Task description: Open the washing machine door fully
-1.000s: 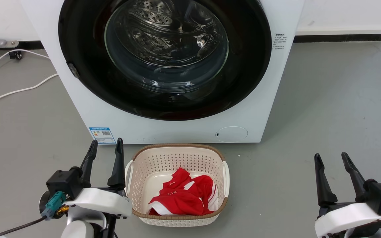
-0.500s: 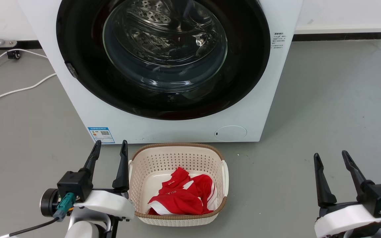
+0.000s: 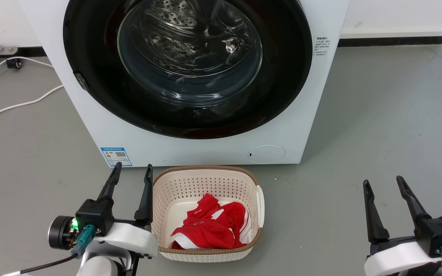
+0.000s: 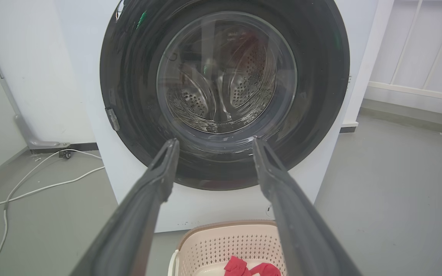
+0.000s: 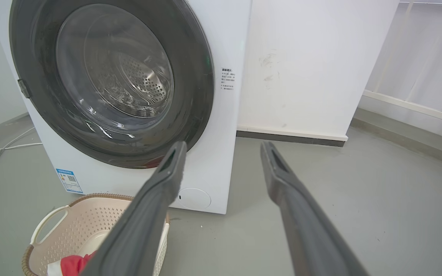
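1. The washing machine (image 3: pixel 205 147) stands on the grey floor (image 3: pixel 378 115) by the back wall. The washing machine door (image 3: pixel 282 84) lies shut, flat against its white front. The perforated steel drum shows through the glass bowl at the door's centre.
2. A small grey latch (image 3: pixel 79 80) sits on the door's left rim. A blue sticker (image 3: pixel 116 156) and a round cap (image 3: pixel 267 153) are low on the front.
3. The left gripper (image 3: pixel 134 165) hovers low before the machine's lower left corner, well apart from the door. Its fingers are released and spread, grasping nothing. One finger is just beside the left rim of the basket (image 3: pixel 205 170); whether it touches cannot be told.
4. The right gripper (image 3: pixel 383 180) hangs over bare floor, off to the right of the machine. Its fingers are also apart and empty.
5. The cream basket stands on the floor just in front of the machine, with a red garment (image 3: pixel 209 226) crumpled inside.
6. A white cable (image 3: pixel 17 105) trails across the floor left of the machine.
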You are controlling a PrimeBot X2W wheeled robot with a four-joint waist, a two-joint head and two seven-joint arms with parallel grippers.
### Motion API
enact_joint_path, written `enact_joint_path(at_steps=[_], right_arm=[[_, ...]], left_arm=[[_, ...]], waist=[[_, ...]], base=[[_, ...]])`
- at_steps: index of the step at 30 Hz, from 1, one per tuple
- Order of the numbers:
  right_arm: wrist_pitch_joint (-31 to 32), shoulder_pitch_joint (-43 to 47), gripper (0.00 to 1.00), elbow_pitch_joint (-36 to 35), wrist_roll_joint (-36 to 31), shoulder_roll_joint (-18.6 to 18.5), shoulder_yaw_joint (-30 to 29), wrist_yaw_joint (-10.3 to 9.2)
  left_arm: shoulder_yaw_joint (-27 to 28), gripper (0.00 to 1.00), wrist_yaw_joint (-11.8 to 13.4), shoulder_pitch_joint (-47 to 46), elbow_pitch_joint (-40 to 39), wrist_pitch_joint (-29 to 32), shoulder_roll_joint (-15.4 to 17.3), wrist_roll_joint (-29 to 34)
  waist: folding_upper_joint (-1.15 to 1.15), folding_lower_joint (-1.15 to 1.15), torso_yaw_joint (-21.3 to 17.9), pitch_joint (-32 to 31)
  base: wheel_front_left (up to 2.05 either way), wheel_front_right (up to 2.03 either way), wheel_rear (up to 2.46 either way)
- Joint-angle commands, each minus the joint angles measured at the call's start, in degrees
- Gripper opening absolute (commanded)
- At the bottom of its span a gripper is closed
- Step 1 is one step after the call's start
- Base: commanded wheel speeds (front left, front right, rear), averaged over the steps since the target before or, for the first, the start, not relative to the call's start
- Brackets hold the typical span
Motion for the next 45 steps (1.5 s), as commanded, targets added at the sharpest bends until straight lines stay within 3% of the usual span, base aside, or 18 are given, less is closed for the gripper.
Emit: enact_joint_path(at_steps=[1, 15, 16, 17, 18, 29, 32, 36, 45], right_arm=[[-0.5, 0.4, 1.00, 0.3, -0.2, 0.1, 0.0, -0.03], [-1.0, 0.0, 1.00, 1.2, 1.4, 0.1, -0.5, -0.03], [-1.1, 0.0, 0.75, 1.3, 1.9, 0.1, -0.6, -0.04], [-1.1, -0.1, 0.32, 1.5, 2.1, 0.1, -0.6, -0.03], [-1.2, -0.1, 0.00, 1.6, 2.3, 0.1, -0.5, -0.04], [-2.6, -0.9, 0.00, 3.8, 9.0, 0.1, -0.8, -0.03], [-3.2, -1.1, 0.00, 5.4, 18.0, 0.1, -0.4, -0.03], [-4.4, -2.3, 0.00, 7.6, 34.7, 0.1, 1.0, -0.03], [-5.5, -6.7, 0.00, 8.0, 81.3, 0.1, 3.7, -0.02]], left_arm=[[0.2, 1.00, -0.1, -0.5, 0.3, -0.4, 0.1, 0.1], [0.2, 1.00, -0.1, -0.1, 0.8, -0.3, 0.0, -0.8], [0.2, 1.00, -0.1, -0.2, 0.9, -0.3, 0.0, -0.8], [0.2, 1.00, -0.1, -0.2, 0.9, -0.3, 0.0, -0.9], [0.2, 1.00, -0.1, -0.2, 0.9, -0.3, 0.0, -0.9], [0.2, 1.00, 0.1, 0.1, 1.0, -0.3, 0.0, -1.1], [0.2, 1.00, 0.1, 0.2, 1.0, -0.3, -0.1, -1.7], [0.3, 1.00, 0.0, -0.1, 1.2, -0.3, -0.1, -2.1], [0.4, 1.00, 0.0, -1.2, 0.7, -0.3, -0.1, -2.5]], waist=[[0.00, 0.00, 0.0, 0.0], [0.00, 0.00, 0.1, -0.1], [0.00, 0.00, 0.1, -0.1], [0.00, 0.00, 0.1, -0.1], [0.00, 0.00, 0.1, -0.1], [0.00, 0.00, 0.0, -0.3], [0.00, 0.00, 0.0, -0.2], [0.00, 0.00, -0.1, 0.0], [0.00, 0.00, -0.1, 1.5]], base=[[0.00, 0.00, 0.00], [0.00, 0.00, 0.00], [0.00, 0.00, 0.00], [0.00, 0.00, 0.00], [0.00, 0.00, 0.00], [0.00, 0.00, 0.00], [0.00, 0.00, 0.00], [0.00, 0.00, 0.00], [0.00, 0.00, 0.00]])
